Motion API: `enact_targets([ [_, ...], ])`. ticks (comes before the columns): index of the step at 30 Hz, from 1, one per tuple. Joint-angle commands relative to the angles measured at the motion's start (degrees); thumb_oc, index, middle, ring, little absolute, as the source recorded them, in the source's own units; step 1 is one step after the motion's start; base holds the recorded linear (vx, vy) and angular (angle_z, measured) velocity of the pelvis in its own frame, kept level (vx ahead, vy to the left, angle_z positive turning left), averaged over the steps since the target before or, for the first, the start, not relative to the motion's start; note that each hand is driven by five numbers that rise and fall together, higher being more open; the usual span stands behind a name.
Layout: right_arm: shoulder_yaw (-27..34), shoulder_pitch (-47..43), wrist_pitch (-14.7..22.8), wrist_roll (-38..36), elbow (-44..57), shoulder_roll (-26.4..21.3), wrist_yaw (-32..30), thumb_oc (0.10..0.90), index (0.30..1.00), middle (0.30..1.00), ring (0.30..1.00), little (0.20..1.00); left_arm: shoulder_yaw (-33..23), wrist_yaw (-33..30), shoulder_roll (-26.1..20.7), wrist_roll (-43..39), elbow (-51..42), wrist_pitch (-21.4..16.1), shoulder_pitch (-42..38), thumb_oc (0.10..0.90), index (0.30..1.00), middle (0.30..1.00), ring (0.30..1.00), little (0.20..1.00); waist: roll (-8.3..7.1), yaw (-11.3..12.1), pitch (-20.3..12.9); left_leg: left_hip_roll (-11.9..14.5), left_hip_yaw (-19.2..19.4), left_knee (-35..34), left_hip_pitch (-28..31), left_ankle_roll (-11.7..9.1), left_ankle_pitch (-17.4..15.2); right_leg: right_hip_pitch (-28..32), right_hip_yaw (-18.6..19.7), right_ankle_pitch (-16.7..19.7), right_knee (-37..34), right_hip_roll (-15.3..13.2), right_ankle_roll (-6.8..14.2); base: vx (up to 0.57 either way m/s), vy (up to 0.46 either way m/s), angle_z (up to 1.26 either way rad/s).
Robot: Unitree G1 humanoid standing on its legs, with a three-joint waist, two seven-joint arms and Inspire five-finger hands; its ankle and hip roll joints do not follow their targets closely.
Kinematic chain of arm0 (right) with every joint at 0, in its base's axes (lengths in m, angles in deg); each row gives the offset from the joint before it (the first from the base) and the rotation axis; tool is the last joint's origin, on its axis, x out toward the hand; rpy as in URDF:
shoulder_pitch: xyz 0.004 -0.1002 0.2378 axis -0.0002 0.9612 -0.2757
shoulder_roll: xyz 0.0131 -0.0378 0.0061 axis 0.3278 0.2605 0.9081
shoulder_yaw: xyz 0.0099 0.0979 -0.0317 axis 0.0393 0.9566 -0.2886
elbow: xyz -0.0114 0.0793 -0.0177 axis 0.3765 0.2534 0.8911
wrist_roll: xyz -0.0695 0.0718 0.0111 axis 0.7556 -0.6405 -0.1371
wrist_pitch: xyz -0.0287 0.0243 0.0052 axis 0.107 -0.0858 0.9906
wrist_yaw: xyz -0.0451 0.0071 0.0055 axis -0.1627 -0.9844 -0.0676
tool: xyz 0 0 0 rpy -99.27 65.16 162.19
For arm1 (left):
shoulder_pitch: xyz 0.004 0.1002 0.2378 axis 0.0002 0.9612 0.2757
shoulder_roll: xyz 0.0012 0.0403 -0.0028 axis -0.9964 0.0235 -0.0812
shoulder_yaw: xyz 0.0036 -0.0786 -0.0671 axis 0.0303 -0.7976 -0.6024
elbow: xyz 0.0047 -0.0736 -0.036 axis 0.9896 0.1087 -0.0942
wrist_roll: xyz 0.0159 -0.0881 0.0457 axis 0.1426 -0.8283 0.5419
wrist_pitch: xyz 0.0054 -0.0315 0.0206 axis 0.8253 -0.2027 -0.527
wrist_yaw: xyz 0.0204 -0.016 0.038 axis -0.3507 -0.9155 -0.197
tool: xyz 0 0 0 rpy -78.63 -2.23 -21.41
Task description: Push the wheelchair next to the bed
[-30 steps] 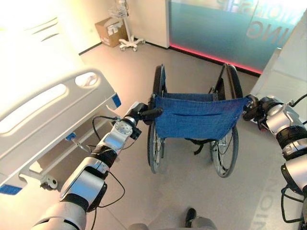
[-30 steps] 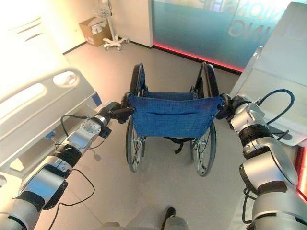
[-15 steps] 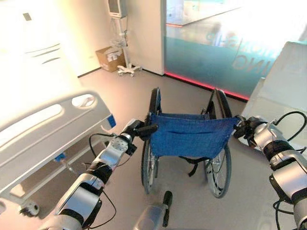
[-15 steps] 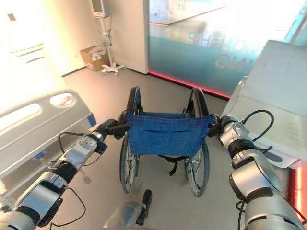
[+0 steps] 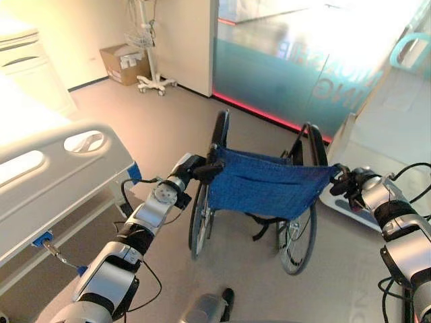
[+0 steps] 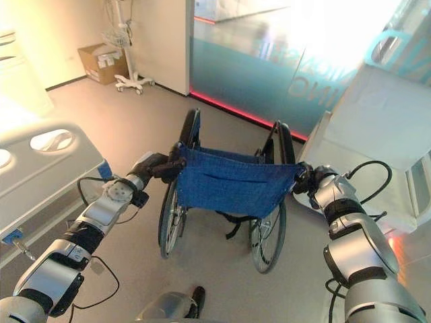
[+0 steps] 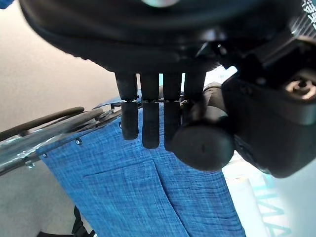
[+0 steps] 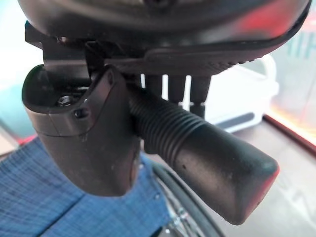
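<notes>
Both robot hands clamped on wheelchair [image 5: 266, 185] push handles: left robot hand [image 5: 192, 168], right robot hand [image 5: 345, 183]. Chair rolled forward since a second ago, bed [image 5: 60, 168] rail just left of it. Nearly alongside.

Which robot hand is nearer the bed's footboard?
Left. The left robot hand grips the wheelchair handle beside the bed footboard; the right robot hand holds the far handle.
</notes>
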Motion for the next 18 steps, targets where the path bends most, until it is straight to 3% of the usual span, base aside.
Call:
enact_targets([
  [1,-5.2,-3.3,21.0,4.9,8.7,6.8,-0.3,0.400,0.300,0.300,0.300,0.300,3.9,-5.9,-4.0,10.2,8.7,3.8,8.6,0.400,0.300,0.300,0.300,0.300,-2.63,4.8,2.6,2.0,-2.0,-4.3,2.6,3.7,-1.1,1.6,0.7,26.8,5.4,-7.0,3.4,0.26,0.206,0.08],
  [4,-5.8,-2.2,21.1,5.7,8.6,7.0,-0.7,0.400,0.300,0.300,0.300,0.300,4.2,-7.0,-2.7,10.9,9.6,3.7,9.4,0.400,0.300,0.300,0.300,0.300,-2.36,3.9,2.5,1.7,-2.4,-6.8,5.6,4.0,-1.2,-0.7,0.7,28.0,6.1,-7.7,3.6,0.28,0.139,0.05],
  [7,-6.2,-2.2,20.8,7.1,8.7,7.3,-0.8,0.400,0.300,0.300,0.300,0.300,4.0,-7.2,-2.2,11.6,9.9,3.7,9.5,0.400,0.300,0.300,0.300,0.300,-1.44,2.3,2.8,2.3,-4.2,-8.1,8.3,3.4,-1.7,-5.8,1.3,25.8,2.8,-8.5,2.6,0.18,-0.028,-0.24],
  [9,-6.9,-2.6,19.0,6.6,9.9,6.9,-1.5,0.400,0.300,0.300,0.300,0.300,3.9,-6.9,-2.2,12.0,9.9,3.5,9.0,0.400,0.300,0.300,0.300,0.300,-0.21,-0.3,4.0,2.7,-7.2,-8.3,10.9,3.2,-3.0,-14.6,4.3,24.2,-3.0,-8.8,1.8,0.19,-0.078,-0.43],
  [12,-8.0,-3.3,17.0,5.7,12.1,6.1,-0.7,0.400,0.300,0.300,0.300,0.300,3.9,-5.9,-2.9,11.7,9.8,3.7,8.0,0.400,0.300,0.300,0.300,0.300,-0.37,-2.7,5.4,1.9,-9.5,-6.9,12.5,2.9,-5.8,-19.6,7.0,26.0,-8.8,-9.7,2.2,0.20,-0.092,0.40],
  [13,-8.6,-4.0,15.7,4.9,13.5,5.6,0.2,0.400,0.300,0.300,0.300,0.300,3.6,-5.2,-3.4,11.9,9.6,4.0,7.6,0.400,0.300,0.300,0.300,0.300,-0.90,-3.4,5.8,1.3,-10.3,-6.2,13.3,2.7,-7.3,-20.5,7.5,28.1,-12.6,-10.2,3.2,0.23,-0.126,0.97],
  [18,-9.3,-5.1,12.5,3.8,16.3,4.7,2.5,0.400,0.300,0.300,0.300,0.300,2.7,-4.0,-3.5,13.2,8.7,5.3,7.5,0.400,0.300,0.300,0.300,0.300,-2.03,-4.3,5.9,0.9,-11.0,-3.9,14.6,2.1,-10.2,-20.5,8.0,30.5,-16.2,-10.5,4.4,0.28,-0.156,0.40],
])
